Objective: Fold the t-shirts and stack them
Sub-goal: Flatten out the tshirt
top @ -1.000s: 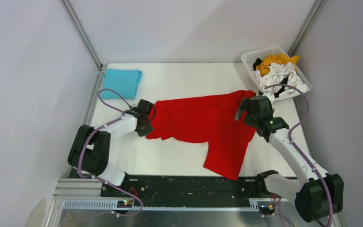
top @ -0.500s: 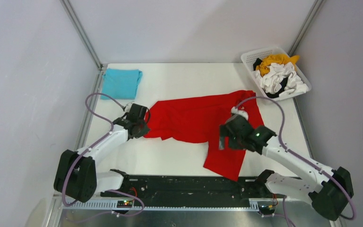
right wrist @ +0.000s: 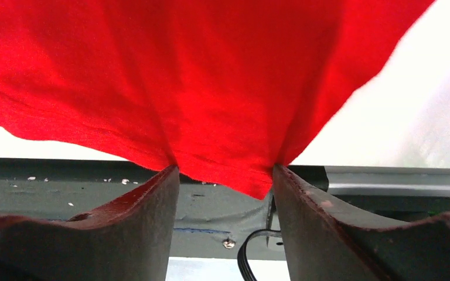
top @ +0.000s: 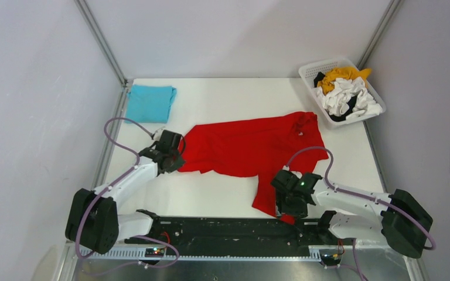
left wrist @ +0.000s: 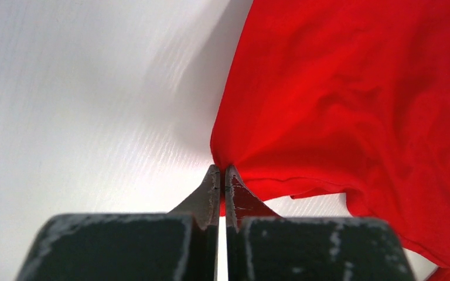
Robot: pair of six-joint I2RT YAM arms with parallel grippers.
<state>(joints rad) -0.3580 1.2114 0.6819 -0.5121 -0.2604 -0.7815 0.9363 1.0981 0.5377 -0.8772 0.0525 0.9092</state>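
- Step in hand, as I read it: spreading the red t-shirt [top: 246,146] flat on the table [top: 222,93] ahead of the first fold. It lies wrinkled between the two grippers, with one flap trailing toward the near edge.
- Left gripper [left wrist: 221,175] is clenched on the shirt's left edge. The cloth gathers to a point right at its tips and fans out ahead of it and to its right.
- Right gripper [right wrist: 225,172] is closing, jaws still partly open. The shirt's near corner hangs between the fingers, over the dark front rail [right wrist: 64,175] just below them.
- Next move calls for the right to finish closing on that corner, far enough in to catch the hem. Then both pull apart to take out the slack. Only a small tip sits inside the jaws, so a slip looks likely.
- Turquoise t-shirt [top: 150,102] is folded, well beyond the left gripper at the far corner, apart from the red one. Probably the stack base.
- Basket [top: 328,61] is well beyond the right gripper at the far-right corner. It holds crumpled shirts:
  - the orange-yellow one [top: 340,75] on the far side
  - the white one [top: 345,93] in the middle
  - the black one [top: 343,114] poking out among the white
  - none folded
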